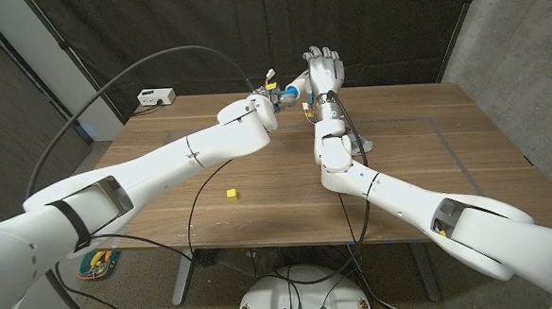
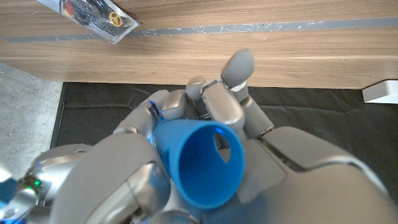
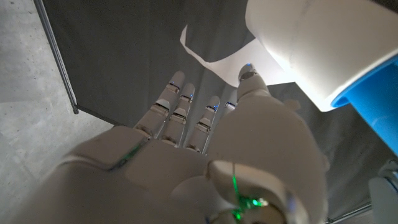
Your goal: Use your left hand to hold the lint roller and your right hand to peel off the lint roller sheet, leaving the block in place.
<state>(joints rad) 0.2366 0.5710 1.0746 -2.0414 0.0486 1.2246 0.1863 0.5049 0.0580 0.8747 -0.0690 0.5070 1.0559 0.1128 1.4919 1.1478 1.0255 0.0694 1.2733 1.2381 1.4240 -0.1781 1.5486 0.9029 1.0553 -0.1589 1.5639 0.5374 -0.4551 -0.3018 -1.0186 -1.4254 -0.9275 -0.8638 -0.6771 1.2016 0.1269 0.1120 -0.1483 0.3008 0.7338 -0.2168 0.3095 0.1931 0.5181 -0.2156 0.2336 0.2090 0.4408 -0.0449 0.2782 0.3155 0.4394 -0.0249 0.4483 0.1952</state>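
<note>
The left hand (image 2: 205, 155) is gripping the blue plastic handle of the white lint roller (image 3: 323, 50), holding it above the far side of the wooden desk (image 1: 407, 129). The right hand (image 3: 205, 130) is reaching in with fingers spread — its thumb touching a loosened sheet (image 3: 214, 56) (partly lifted, not yet torn away). The small yellow block (image 1: 231, 192) is sitting untouched — peeling is under way.

Head camera looks down over both arms at the wooden counter (image 1: 418, 156). Left wrist camera sits close behind the left hand (image 2: 205, 155), counter inverted above. Right wrist camera peers past the right hand (image 3: 205, 155); all share the lint roller (image 3: 323, 50).
</note>
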